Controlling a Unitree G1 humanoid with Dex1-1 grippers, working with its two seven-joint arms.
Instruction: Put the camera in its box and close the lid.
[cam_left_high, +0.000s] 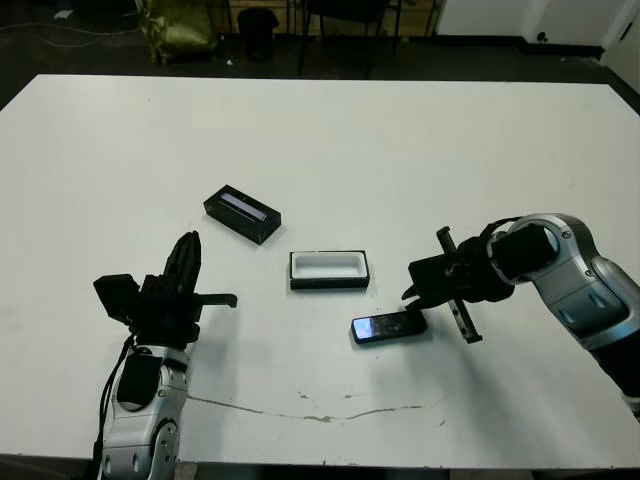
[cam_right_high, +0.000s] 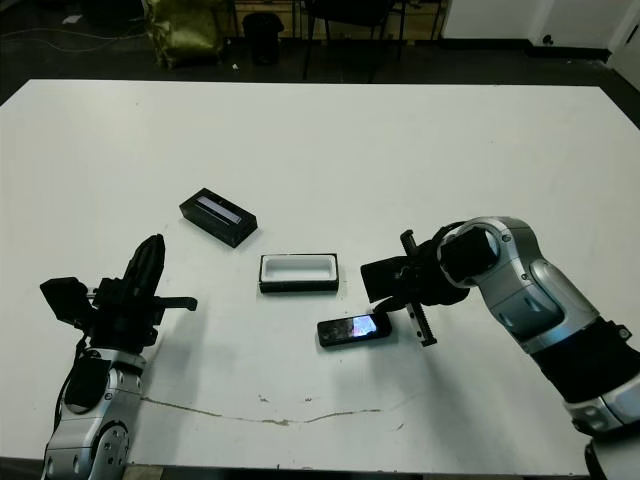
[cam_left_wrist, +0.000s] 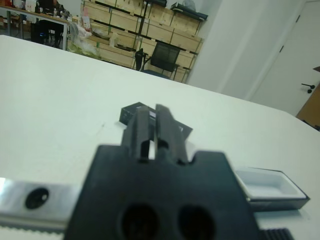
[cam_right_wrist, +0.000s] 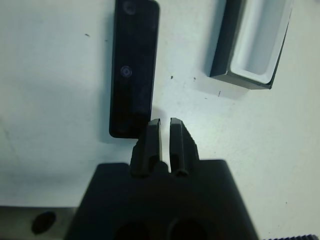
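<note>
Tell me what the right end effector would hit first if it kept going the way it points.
Probably the camera: in the right wrist view, the right end effector points at its near end, slightly off to one side, so it might only graze it.

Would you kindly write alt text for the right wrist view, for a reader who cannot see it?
The right hand, fingers nearly together and holding nothing, points at the near end of the black camera lying flat on the white table. The open, white-lined box sits empty beside the camera, apart from it.
</note>
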